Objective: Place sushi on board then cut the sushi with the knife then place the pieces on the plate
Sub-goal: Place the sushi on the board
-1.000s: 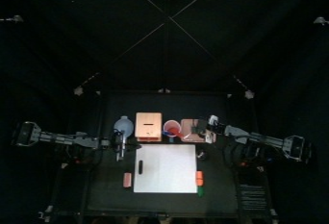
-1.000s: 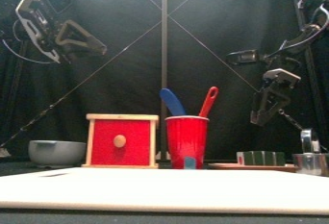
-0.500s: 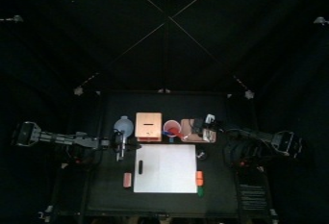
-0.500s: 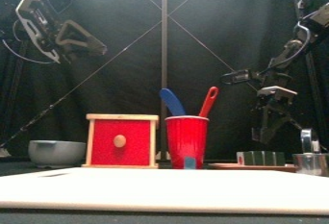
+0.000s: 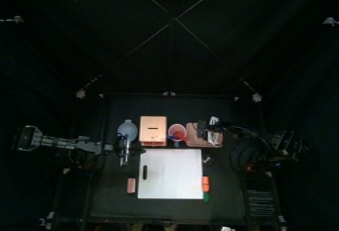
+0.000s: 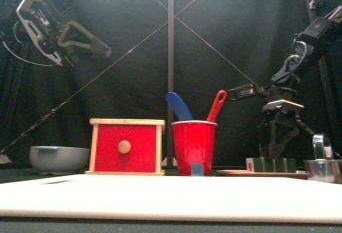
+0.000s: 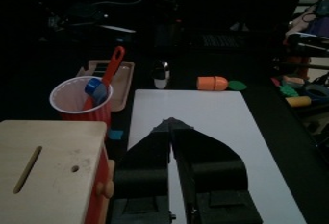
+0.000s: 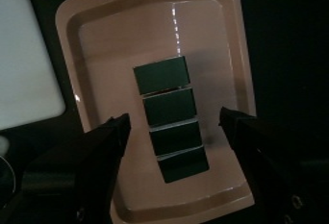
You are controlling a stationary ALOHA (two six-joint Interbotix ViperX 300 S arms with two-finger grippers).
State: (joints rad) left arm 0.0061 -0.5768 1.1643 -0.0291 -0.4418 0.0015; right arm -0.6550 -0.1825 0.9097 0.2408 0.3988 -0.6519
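Right gripper (image 8: 178, 143) hangs low over the flat pink tray (image 8: 90, 36), its two black jaws spread wide, one on each side of the toy sushi roll of four dark green blocks (image 8: 171, 120), with nothing in its grasp. The roll lies along the tray's middle, its blocks touching in a single row. The tray sits toward the table's back edge, just right of the red cup (image 6: 194, 147), which holds a blue toy knife (image 6: 178, 105) and a red toy knife (image 6: 215, 104). The white cutting board (image 5: 172, 173) lies between the tray and the table's front edge. The left gripper (image 7: 171, 124) rests by the board's left edge, jaws pressed together and empty.
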